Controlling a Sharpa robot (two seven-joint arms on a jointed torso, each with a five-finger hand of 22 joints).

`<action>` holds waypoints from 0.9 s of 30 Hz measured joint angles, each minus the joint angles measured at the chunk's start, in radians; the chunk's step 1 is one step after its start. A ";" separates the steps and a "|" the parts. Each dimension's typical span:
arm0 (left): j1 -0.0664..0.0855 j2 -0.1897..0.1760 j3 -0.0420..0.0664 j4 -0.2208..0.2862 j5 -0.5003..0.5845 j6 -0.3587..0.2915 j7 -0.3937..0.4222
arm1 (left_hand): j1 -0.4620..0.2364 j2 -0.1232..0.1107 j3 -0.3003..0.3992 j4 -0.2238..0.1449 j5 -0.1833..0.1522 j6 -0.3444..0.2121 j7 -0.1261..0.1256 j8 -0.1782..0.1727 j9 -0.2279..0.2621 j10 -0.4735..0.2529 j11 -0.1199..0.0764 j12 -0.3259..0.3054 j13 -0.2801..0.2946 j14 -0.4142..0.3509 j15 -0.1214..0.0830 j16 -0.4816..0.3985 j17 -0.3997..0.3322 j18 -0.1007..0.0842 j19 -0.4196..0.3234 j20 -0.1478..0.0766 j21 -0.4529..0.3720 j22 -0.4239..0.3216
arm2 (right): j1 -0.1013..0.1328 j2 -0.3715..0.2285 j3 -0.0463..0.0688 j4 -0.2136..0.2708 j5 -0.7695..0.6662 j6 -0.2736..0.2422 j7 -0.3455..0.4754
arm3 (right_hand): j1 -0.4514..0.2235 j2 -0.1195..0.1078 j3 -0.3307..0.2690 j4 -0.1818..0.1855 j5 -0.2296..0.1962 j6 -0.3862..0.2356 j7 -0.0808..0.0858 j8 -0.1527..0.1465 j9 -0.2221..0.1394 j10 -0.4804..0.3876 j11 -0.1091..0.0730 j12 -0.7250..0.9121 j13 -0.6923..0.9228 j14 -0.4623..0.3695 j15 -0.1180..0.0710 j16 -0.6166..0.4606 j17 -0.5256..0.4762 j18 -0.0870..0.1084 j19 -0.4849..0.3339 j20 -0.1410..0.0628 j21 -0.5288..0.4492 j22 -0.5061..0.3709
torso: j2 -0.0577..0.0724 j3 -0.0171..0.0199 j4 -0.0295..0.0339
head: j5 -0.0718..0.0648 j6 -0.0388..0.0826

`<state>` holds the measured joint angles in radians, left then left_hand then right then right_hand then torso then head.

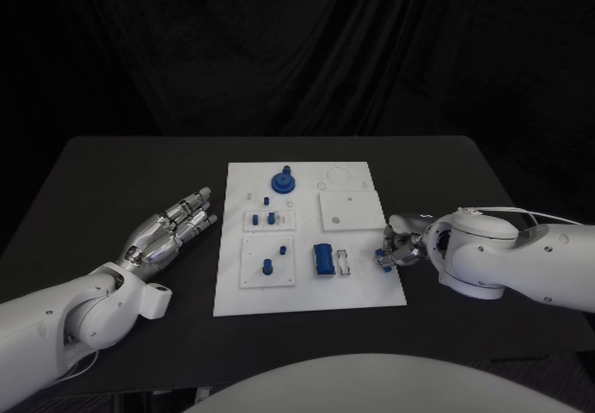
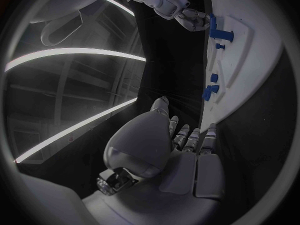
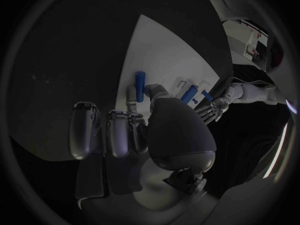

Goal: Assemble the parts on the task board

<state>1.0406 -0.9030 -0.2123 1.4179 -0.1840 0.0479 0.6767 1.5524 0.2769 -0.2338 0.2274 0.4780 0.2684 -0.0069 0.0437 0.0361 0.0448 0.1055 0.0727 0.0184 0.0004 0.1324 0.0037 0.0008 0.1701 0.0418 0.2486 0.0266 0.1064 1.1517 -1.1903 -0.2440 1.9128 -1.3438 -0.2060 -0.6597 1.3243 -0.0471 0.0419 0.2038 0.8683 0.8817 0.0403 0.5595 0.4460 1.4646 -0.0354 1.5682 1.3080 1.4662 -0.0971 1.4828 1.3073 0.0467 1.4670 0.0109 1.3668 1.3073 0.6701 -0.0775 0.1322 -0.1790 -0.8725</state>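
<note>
Right robot hand (image 1: 399, 249) sat at the task board (image 1: 359, 292) right edge pinching a small blue part (image 1: 386, 261), left robot hand (image 1: 174, 228) open, off the board's left side.

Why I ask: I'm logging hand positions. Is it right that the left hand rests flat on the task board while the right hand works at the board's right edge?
Not quite. In the head view the left hand hovers over the black table beside the task board, not on it. The right hand is at the board's right edge.
</note>
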 measured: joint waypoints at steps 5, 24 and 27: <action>0.000 0.000 0.000 -0.001 0.000 0.001 0.000 | 0.000 0.000 0.000 0.000 0.000 0.000 0.000 0.000 0.000 0.003 0.003 0.000 0.001 0.000 0.000 0.000 0.000 0.000 0.000 0.000 0.000 0.000 | -0.003 -0.006 -0.002 0.002 0.127 -0.096 0.026 | 0.027 0.002 0.004 0.004 0.034 0.000 0.002 0.006 -0.032 0.000 0.000 0.000 0.000 0.001 0.001 -0.004 0.000 0.000 0.000 0.000 -0.010 0.000 | 0.000 0.0002 -0.0001 | 0.004 0.000; -0.001 0.005 0.000 -0.003 0.000 0.004 -0.002 | 0.000 0.000 0.003 -0.003 0.004 0.000 0.000 0.000 0.000 0.004 0.004 0.000 0.001 0.000 0.000 0.000 0.000 0.000 0.000 0.000 0.000 0.000 | 0.011 0.043 -0.004 0.013 0.540 -0.262 0.176 | 0.031 0.005 0.007 0.007 0.003 -0.001 0.004 0.005 -0.027 0.000 0.000 0.000 0.000 0.001 0.001 -0.004 0.000 0.000 0.000 0.000 -0.020 0.001 | 0.000 0.0008 0.0006 | 0.013 0.000; -0.001 0.005 0.000 -0.003 0.000 0.004 -0.003 | 0.000 0.000 0.003 -0.003 0.004 0.000 0.000 0.000 0.000 0.004 0.004 0.000 0.001 0.000 0.000 0.000 0.001 0.000 0.000 0.000 0.000 0.000 | 0.012 0.059 -0.004 0.003 0.567 -0.261 0.184 | 0.023 0.012 0.011 0.011 -0.016 -0.001 0.004 0.005 -0.027 0.000 0.000 0.000 0.000 0.001 0.001 -0.004 0.000 0.000 0.000 0.000 -0.025 0.001 | 0.000 0.0003 0.0010 | 0.014 0.000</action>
<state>1.0395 -0.8978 -0.2123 1.4148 -0.1839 0.0523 0.6741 1.5524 0.2769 -0.2310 0.2246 0.4818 0.2683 -0.0069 0.0437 0.0359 0.0483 0.1091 0.0726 0.0194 0.0004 0.1324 0.0037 0.0015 0.1701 0.0417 0.2486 0.0266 0.1063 1.1632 -1.1314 -0.2475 1.9162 -0.7770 -0.4670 -0.4760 1.3478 -0.0352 0.0530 0.2149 0.8527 0.8804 0.0444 0.5644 0.4192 1.4645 -0.0353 1.5682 1.3077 1.4669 -0.0962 1.4787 1.3073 0.0468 1.4670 0.0109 1.3418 1.3079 0.6703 -0.0772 0.1332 -0.1648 -0.8725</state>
